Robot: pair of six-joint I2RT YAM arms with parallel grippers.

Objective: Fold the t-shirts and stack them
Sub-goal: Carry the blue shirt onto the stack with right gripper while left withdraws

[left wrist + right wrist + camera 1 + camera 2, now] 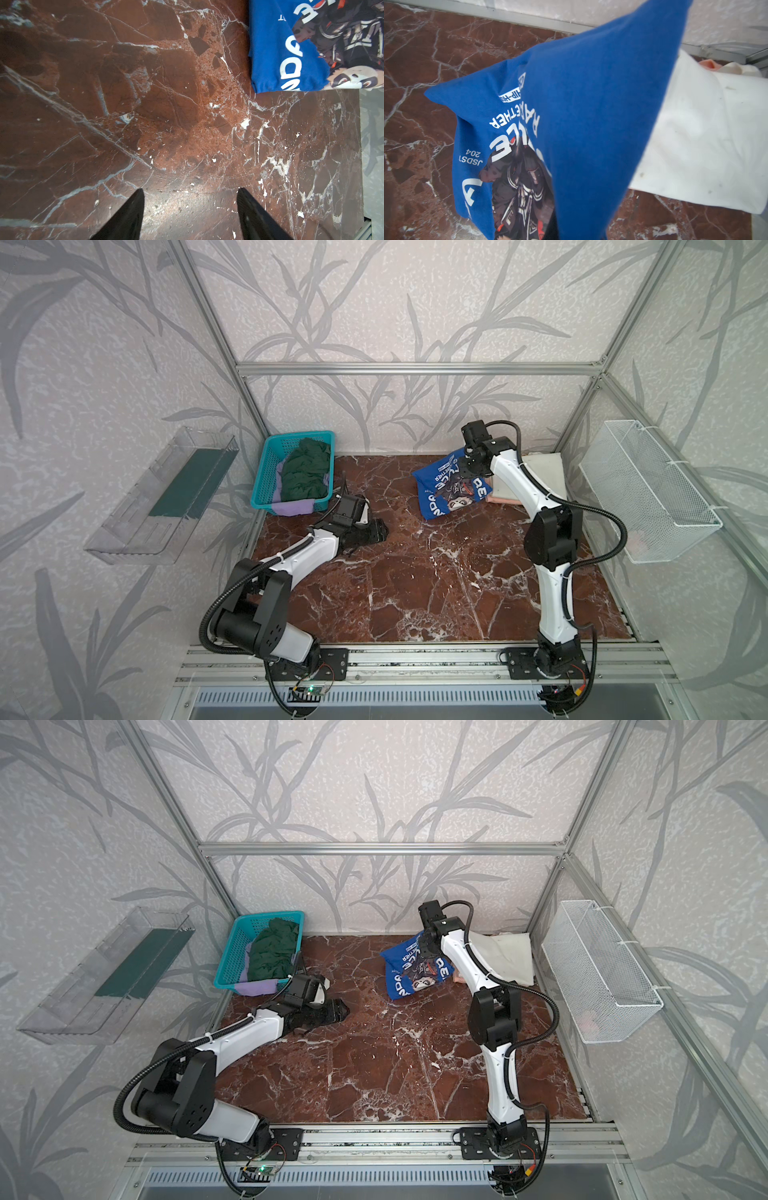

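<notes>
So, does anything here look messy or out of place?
Two things. The blue t-shirt hangs rumpled from the shut right gripper, its lower end on the marble table, beside the folded cream-white t-shirt rather than on it. And a lavender t-shirt spills over the teal basket's front edge.

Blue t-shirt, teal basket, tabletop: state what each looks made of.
Blue t-shirt: soft matte cloth; it drapes and creases, with a printed graphic. Teal basket: likely moulded plastic, rigid lattice walls. Tabletop: glossy red-brown marble look, white veins; possibly printed.
</notes>
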